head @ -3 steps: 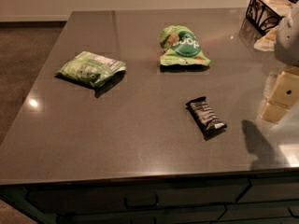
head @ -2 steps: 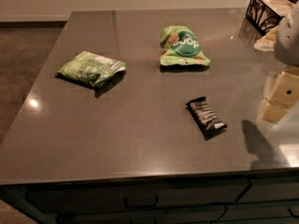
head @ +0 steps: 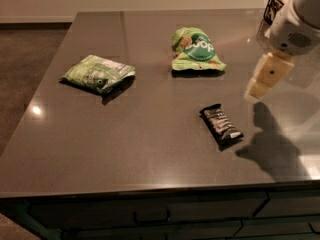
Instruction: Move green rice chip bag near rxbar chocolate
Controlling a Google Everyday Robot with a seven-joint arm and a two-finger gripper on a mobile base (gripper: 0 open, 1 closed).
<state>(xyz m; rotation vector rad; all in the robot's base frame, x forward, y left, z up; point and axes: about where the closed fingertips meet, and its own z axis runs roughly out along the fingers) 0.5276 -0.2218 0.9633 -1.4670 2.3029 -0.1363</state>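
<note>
Item: tool [head: 260, 86], tan, on a white arm entering from the upper right; it hangs above the right part of the bench [head: 125, 134], well apart from every package. State: nothing is seen in its hold; it is wide open. Item: green rice chip bag [head: 196, 50], bright green with a round dark logo, lying puffed and a little crumpled at the far centre of the bench, untouched. Item: rxbar chocolate [head: 221, 123], small black bar lying at a slant, nearer the front and to the right of the bag, with clear bench between them; the arm's shadow [head: 272, 149] falls just to its right. Item: pale green bag [head: 97, 73], flatter, far to the left; not part of the job. Item: dark basket [head: 272, 4], part seen at the far right corner. Status, as judged: move not begun; reach to the bag is next. Hazards, as judged: the two green bags could be confused; the air-filled, slick film may slide or fold out of a shallow grip; a low carry or careless set-down could knock the light bar and shift the target.
</note>
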